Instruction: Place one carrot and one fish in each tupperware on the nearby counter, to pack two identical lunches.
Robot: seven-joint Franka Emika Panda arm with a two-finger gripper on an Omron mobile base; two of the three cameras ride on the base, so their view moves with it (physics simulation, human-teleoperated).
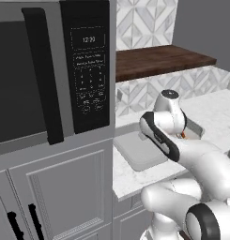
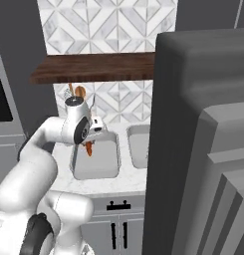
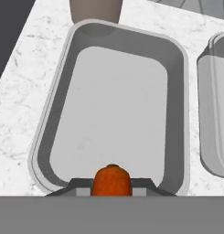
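Orange carrot (image 3: pixel 111 180) sat pinched between the fingers of the gripper (image 3: pixel 111 189), which we found closed on it, long axis pointing down along the hand. Directly below lay the nearer tupperware (image 3: pixel 49 137), bare inside, on the white counter (image 3: pixel 22 91); a second tupperware (image 3: pixel 214 114) stood just beside it. We judged a straight descent sufficient.

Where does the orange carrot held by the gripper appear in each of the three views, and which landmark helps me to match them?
Left base view: the carrot is a small orange bit at centre right, beside the arm's wrist.
Right base view: left of centre, hanging under the gripper above the left tupperware.
Hand view: bottom centre, its orange top between the finger tips.
Shared landmark: the left tupperware, a grey rounded tray on the white counter.
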